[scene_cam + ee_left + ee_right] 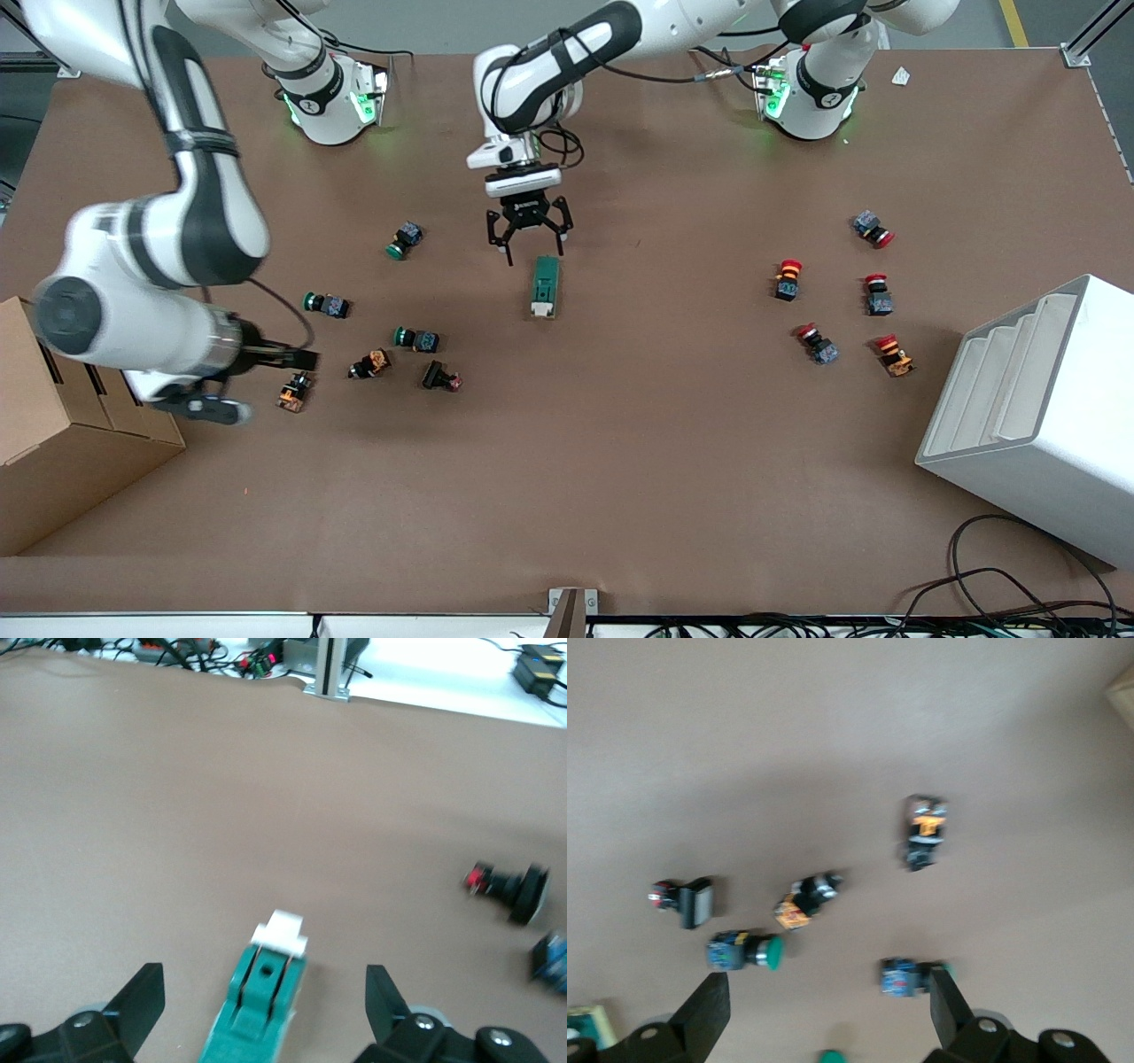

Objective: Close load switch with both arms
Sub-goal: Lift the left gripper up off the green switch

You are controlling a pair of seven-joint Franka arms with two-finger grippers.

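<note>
The load switch [545, 285], a dark-green block with a cream-white lever end nearer the front camera, lies flat on the brown table's middle. My left gripper [536, 252] is open well above the switch's green end, which is the end farther from the camera, and one finger stands on each side. In the left wrist view the switch [261, 992] lies between the open fingers of the left gripper [266, 1005], untouched. My right gripper [208, 406] hangs over the right arm's end of the table by the cardboard box. In the right wrist view it [826, 1010] is open and empty above scattered push buttons.
Several green-capped and orange push buttons [416, 338] lie toward the right arm's end. Several red-capped ones [788, 279] lie toward the left arm's end. A cardboard box [53, 443] and a white tiered bin [1045, 399] stand at the two ends. Cables [1001, 594] lie at the front edge.
</note>
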